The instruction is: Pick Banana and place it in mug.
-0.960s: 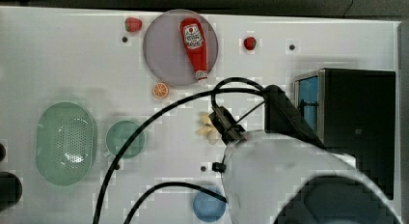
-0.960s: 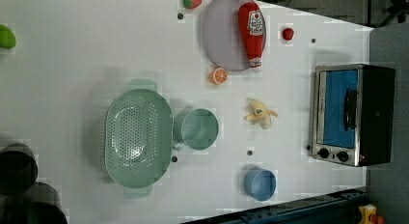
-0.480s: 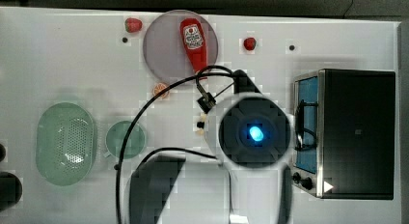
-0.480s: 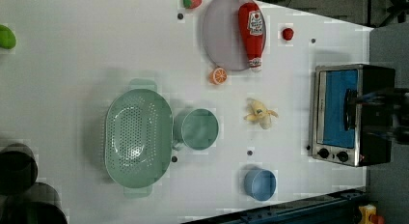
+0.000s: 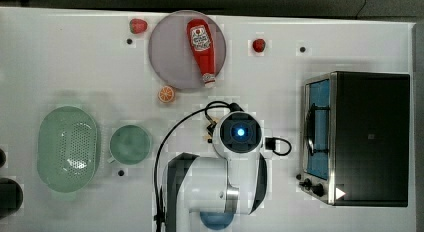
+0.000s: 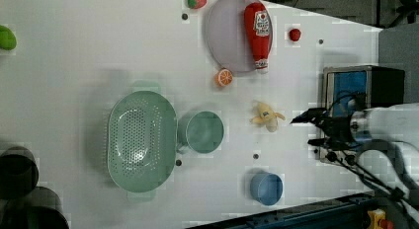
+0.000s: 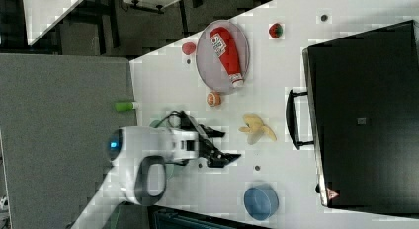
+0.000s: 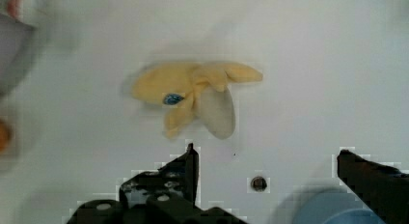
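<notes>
A peeled banana (image 6: pixel 267 116), pale yellow with splayed skin flaps, lies on the white worktop (image 6: pixel 74 56), at about 3 o'clock from the round pale-green mug (image 6: pixel 204 132) in the left view. The wrist view adds a small blue sticker on the fruit. In the top view the arm's wrist covers nearly all of the banana; the left view shows it apart from the gripper (image 6: pixel 307 130), whose black fingers (image 8: pixel 185 168) stand wide apart with nothing held. A perforated green basket (image 6: pixel 142 140) touches the mug at 9 o'clock. An orange slice (image 6: pixel 224 77) and a red ketchup bottle (image 6: pixel 258 34) on a grey plate (image 6: pixel 225 36) lie toward 12, a blue cup (image 6: pixel 266 188) toward 6, and a black toaster oven (image 5: pixel 372 137) at 3.
</notes>
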You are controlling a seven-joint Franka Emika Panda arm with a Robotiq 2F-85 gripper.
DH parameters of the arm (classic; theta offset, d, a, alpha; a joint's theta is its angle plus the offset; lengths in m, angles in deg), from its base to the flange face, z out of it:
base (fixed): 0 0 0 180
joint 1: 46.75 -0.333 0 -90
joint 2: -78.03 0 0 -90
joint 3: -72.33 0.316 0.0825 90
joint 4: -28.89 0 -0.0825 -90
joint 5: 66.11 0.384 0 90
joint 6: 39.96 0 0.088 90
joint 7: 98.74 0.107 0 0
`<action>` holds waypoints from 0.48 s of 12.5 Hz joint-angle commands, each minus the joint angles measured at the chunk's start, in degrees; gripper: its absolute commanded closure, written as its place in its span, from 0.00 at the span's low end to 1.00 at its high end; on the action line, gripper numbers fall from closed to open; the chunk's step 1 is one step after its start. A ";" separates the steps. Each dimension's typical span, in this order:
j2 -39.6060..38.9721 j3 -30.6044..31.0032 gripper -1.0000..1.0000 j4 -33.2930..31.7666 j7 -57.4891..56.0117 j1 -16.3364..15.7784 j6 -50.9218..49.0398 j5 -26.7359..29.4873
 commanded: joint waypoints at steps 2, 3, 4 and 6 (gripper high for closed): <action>-3.93 -0.77 0.00 -0.24 -2.20 -0.67 9.87 0.30; -6.37 -0.77 0.00 -0.23 -2.20 -0.67 12.42 0.30; -8.74 -0.76 0.00 -0.07 -2.20 -0.67 15.20 0.30; -12.72 -0.47 0.00 -0.30 -2.20 -0.72 19.36 0.30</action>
